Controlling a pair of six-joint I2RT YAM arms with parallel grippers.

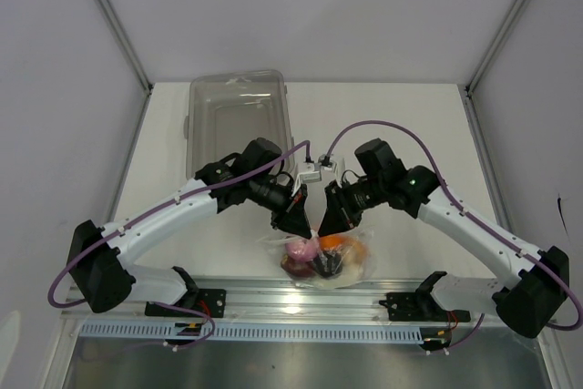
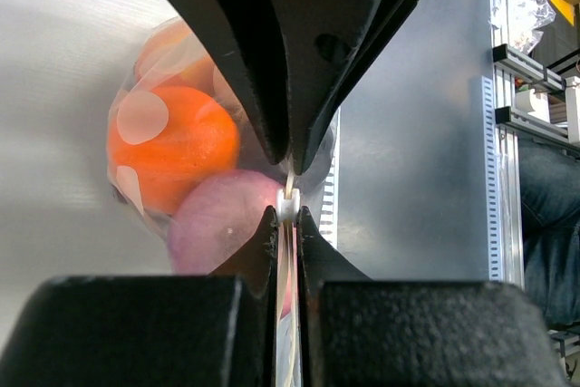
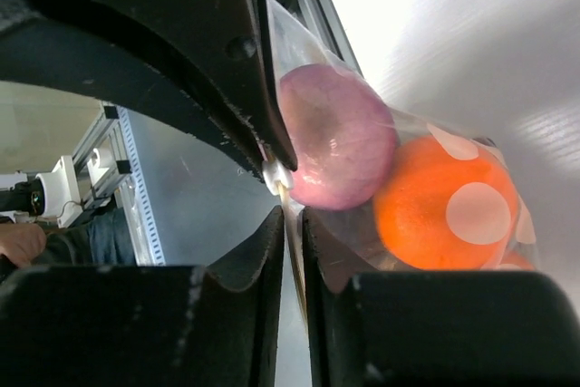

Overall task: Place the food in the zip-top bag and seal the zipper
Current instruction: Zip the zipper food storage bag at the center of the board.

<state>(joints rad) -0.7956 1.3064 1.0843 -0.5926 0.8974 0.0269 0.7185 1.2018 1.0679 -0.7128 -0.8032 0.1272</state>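
zip-top bag [image 1: 351, 269] mouth uppermost, zipper [image 2: 288, 210] crosswise

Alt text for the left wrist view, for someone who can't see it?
The left gripper is pinched shut on the mouth edge of a clear floppy zip-top bag, with the right gripper pinching it just opposite. An orange toy fruit and a pink bulb sit inside.

Orange fruit [image 2: 172, 147]; lt pink bulb [image 3: 335, 138]; clear zip-top bag [image 1: 351, 272]; white table [image 1: 401, 134]

Zipper [image 2: 288, 207] mostly hidden between jaws
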